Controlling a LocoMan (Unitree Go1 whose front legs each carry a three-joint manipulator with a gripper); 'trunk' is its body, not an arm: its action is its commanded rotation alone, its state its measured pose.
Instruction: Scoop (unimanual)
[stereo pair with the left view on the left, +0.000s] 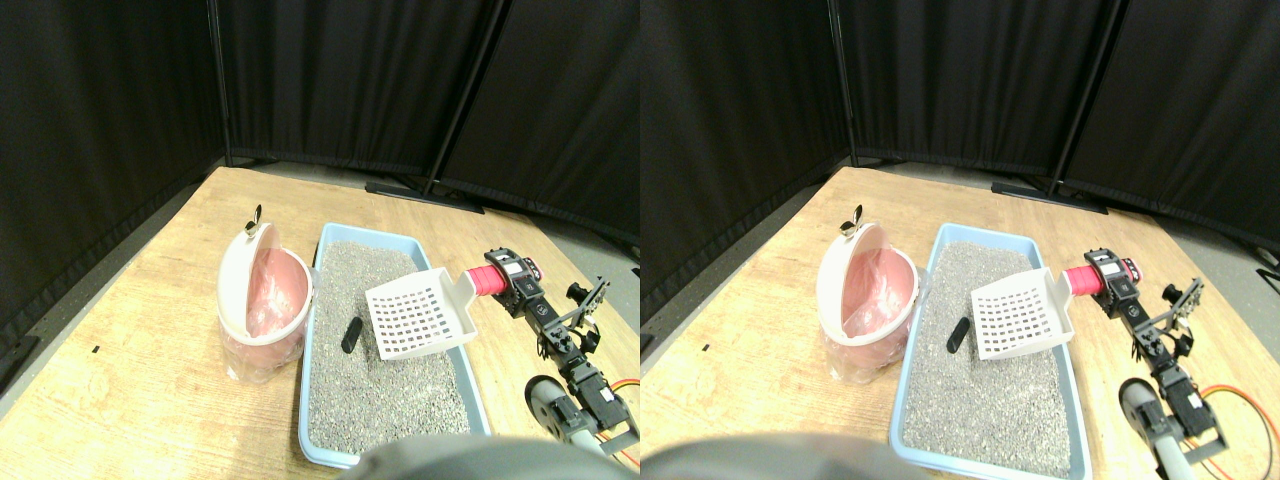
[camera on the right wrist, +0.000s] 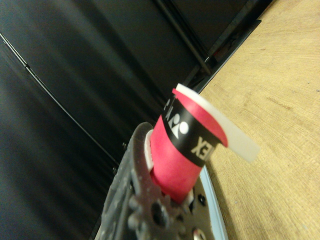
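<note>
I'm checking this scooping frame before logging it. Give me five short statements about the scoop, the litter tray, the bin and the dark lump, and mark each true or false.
1. The white slotted scoop is over the grey litter in the blue tray. True.
2. The dark lump lies inside the scoop. False: it lies on the litter beside the scoop, on the bin's side.
3. The pink bin stands inside the tray. False: it stands on the wooden floor beside the tray.
4. The scoop's handle is wrapped in red. True.
5. The bin's white lid is shut flat. False: it is tipped open, showing the pink liner.
</note>
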